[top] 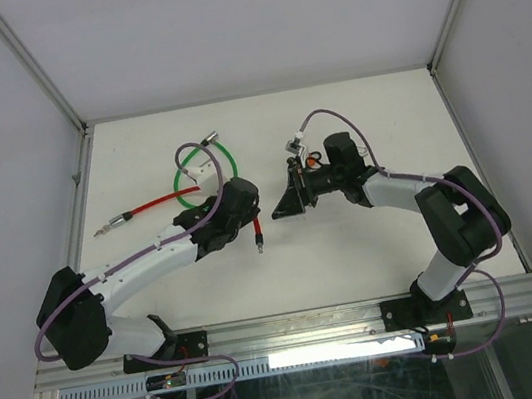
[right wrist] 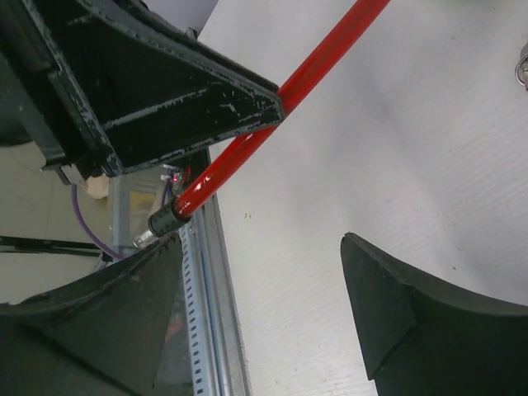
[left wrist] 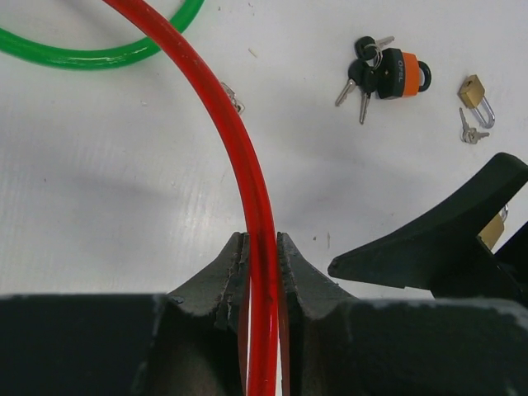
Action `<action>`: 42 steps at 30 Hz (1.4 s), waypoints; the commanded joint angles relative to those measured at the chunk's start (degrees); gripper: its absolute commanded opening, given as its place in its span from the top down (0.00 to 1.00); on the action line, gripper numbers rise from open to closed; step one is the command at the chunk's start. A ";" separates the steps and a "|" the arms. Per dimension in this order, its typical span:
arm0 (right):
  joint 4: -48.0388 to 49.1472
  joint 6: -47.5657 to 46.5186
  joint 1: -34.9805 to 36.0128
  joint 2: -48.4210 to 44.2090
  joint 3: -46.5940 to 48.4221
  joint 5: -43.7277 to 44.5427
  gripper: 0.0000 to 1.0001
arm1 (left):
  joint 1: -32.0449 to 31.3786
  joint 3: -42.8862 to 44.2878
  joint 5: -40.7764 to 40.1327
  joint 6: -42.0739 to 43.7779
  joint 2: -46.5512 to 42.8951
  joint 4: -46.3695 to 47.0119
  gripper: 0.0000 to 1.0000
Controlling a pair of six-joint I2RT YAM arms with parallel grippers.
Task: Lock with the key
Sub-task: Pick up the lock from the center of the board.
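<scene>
While left gripper [left wrist: 260,241] pinches red cable [left wrist: 238,153] tight, right gripper [right wrist: 262,247] hangs wide, empty, near cable's metal tip [right wrist: 159,223]. Orange padlock [left wrist: 402,74] with keys [left wrist: 360,81] lies apart on table [left wrist: 124,206]. Step looks like: presenting cable end. Next probably: right grips cable end

Padlocks [left wrist: 402,74], keys [left wrist: 353,82] right of the cable [left wrist: 239,157], all on the table [left wrist: 124,190].
</scene>
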 commanded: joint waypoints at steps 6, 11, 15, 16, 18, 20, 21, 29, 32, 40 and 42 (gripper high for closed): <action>11.59 15.89 3.03 1.01 0.61 2.97 0.21 | -2.12 1.59 -2.92 -2.30 0.90 6.49 1.00; 12.57 17.95 5.38 2.64 0.57 3.33 0.27 | -2.32 2.61 -3.83 -4.40 2.14 6.49 1.00; 12.38 19.25 6.76 3.51 0.83 4.53 0.31 | -2.41 3.30 -3.98 -5.46 2.51 6.45 1.00; 12.42 19.67 6.97 3.76 0.91 4.76 0.31 | -2.45 3.37 -4.00 -5.67 2.47 6.49 1.00; 12.93 20.92 7.10 4.26 0.85 5.23 0.33 | -2.48 3.61 -4.00 -6.03 2.35 6.49 1.00; 13.84 22.54 7.10 4.61 0.67 6.16 0.35 | -2.50 3.70 -3.79 -6.51 2.17 6.54 1.00; 14.24 23.29 7.18 4.69 0.54 6.83 0.36 | -2.56 3.74 -3.65 -6.77 2.08 6.56 1.00; 15.24 25.62 7.11 5.04 0.11 9.37 0.75 | -3.38 3.14 -3.14 -7.33 2.10 8.01 1.00; 13.71 24.65 7.00 5.24 0.57 9.14 1.00 | -3.38 2.72 -3.05 -6.68 1.34 8.44 1.00; 12.94 22.59 5.20 3.41 1.61 4.85 1.00 | -3.33 -5.08 -4.82 -2.12 -7.64 14.06 0.59; 12.83 21.55 4.33 2.10 1.75 3.82 1.00 | -3.21 -9.88 -4.88 1.40 -12.62 19.90 0.37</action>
